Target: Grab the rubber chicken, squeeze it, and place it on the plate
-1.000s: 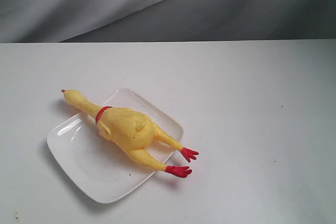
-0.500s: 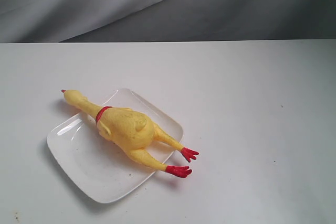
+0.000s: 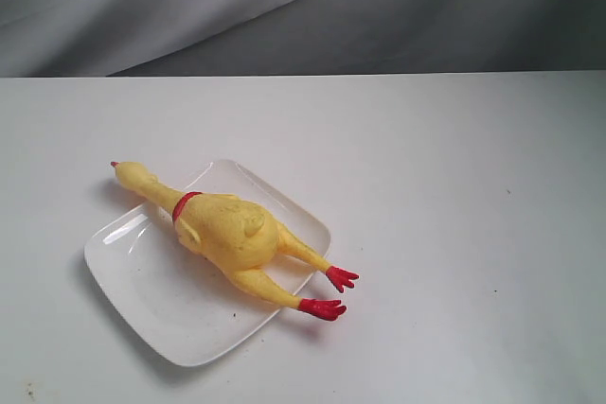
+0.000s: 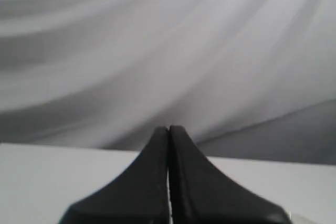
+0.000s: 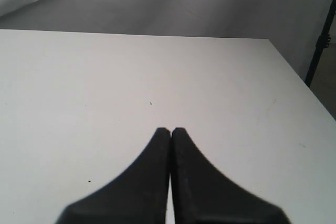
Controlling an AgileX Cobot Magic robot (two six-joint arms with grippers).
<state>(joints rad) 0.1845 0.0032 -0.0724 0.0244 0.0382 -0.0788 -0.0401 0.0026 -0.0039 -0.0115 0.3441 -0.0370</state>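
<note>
The yellow rubber chicken (image 3: pixel 232 234) lies across the white plate (image 3: pixel 156 300) in the exterior view. Its head and red beak hang past the plate's far left rim; its red feet (image 3: pixel 333 292) stick out over the table on the right. No arm or gripper shows in that view. In the left wrist view my left gripper (image 4: pixel 168 128) is shut with nothing in it, its black fingertips pressed together against the grey backdrop. My right gripper (image 5: pixel 170 129) is likewise shut and empty, above bare white table. The left wrist view shows a bit of the plate's rim at the bottom right; the right wrist view shows neither the chicken nor the plate.
The white table (image 3: pixel 454 196) runs back to a grey draped cloth backdrop (image 3: pixel 303 7). In the right wrist view the table's edge (image 5: pixel 299 72) falls off beside a dark stand (image 5: pixel 320 40). A few dark specks dot the tabletop.
</note>
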